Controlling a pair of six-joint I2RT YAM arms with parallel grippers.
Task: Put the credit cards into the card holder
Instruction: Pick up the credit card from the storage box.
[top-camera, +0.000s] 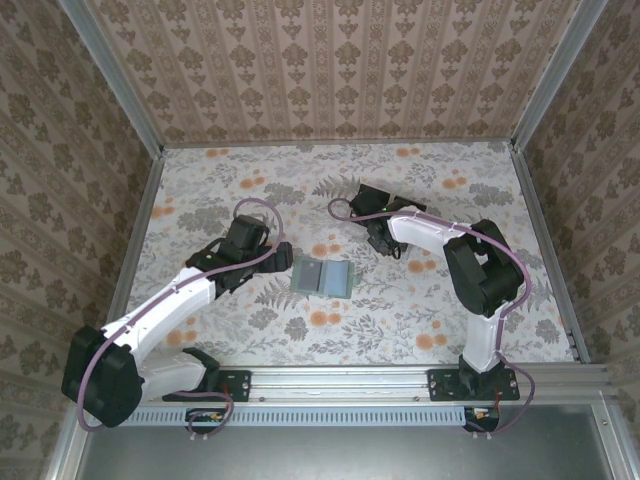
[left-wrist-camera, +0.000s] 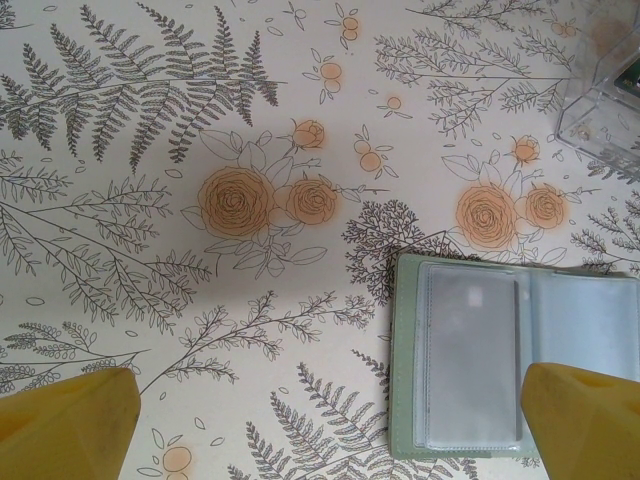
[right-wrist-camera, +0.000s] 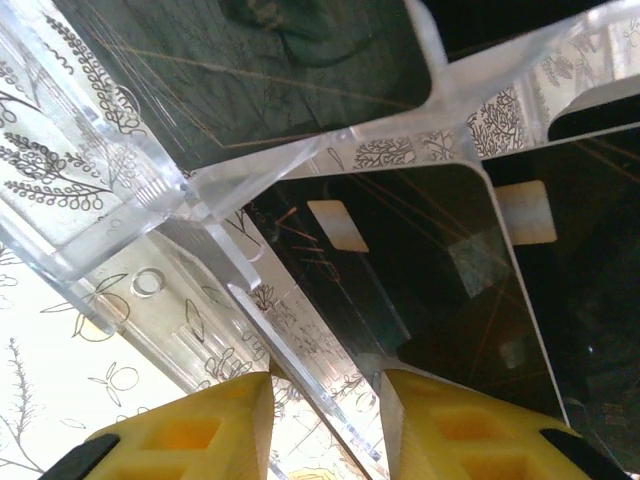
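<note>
Two arms share the job. Mid-worktop, the left end effector (left-wrist-camera: 328, 400) gapes wide beside the open card holder (left-wrist-camera: 470, 370). Nearer the far edge, the right end effector (right-wrist-camera: 325, 390), narrow, straddles the credit cards (right-wrist-camera: 400, 270) in a clear tray (right-wrist-camera: 100, 180); whether it grips is unclear. This looks like card pickup, and next it likely needs a firm pinch and a straight lift.

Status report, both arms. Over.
Left gripper open over holder edge. Right gripper closing, astride tray wall. Cards in tray; holder lies open, empty.
</note>
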